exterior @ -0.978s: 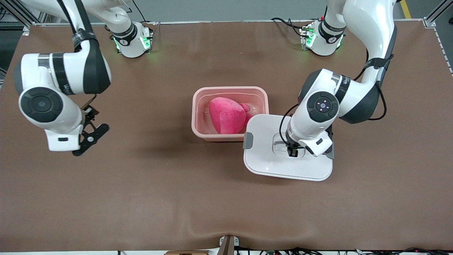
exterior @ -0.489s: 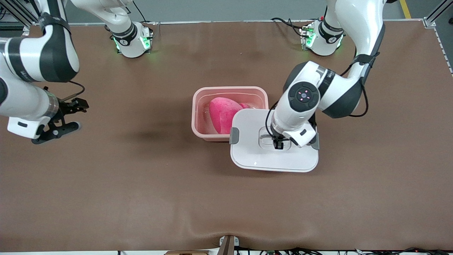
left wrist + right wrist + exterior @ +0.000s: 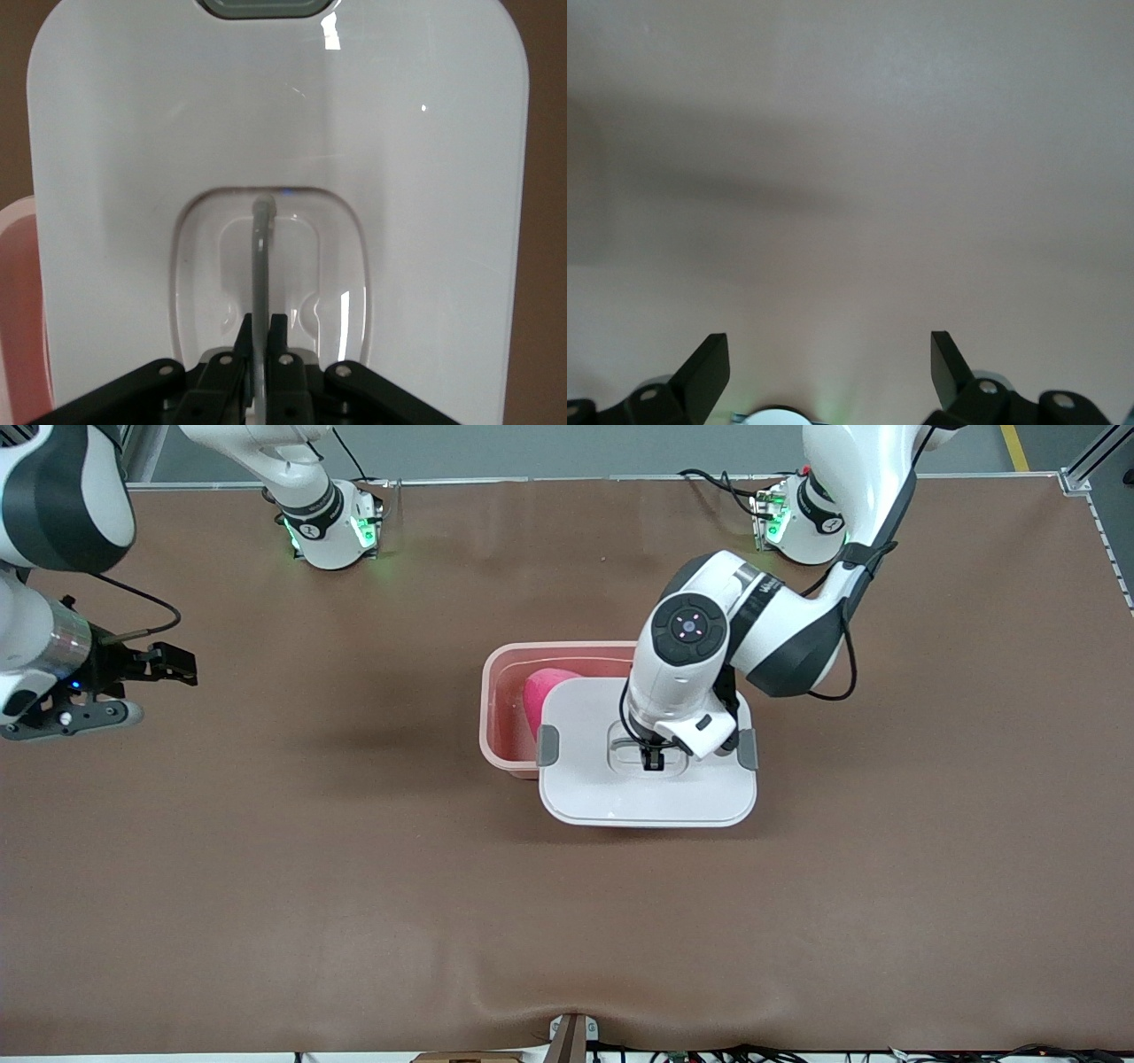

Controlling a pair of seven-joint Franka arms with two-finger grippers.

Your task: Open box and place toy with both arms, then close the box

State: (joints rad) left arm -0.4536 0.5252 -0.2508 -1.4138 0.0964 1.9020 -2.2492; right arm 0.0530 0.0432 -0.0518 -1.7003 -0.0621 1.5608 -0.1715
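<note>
The translucent pink box stands at the table's middle with the pink plush toy inside, mostly hidden. My left gripper is shut on the clear handle of the white lid and holds the lid over the box, shifted toward the front camera and the left arm's end, so part of the box stays uncovered. The lid's grey clips show at both ends. In the left wrist view the lid fills the picture. My right gripper is open and empty, over bare table at the right arm's end.
The brown table mat lies around the box. The two arm bases stand at the edge farthest from the front camera. A small fixture sits at the table's nearest edge.
My left gripper has carried the lid from beside the box to partly over it. My right arm has pulled back toward its end of the table.
</note>
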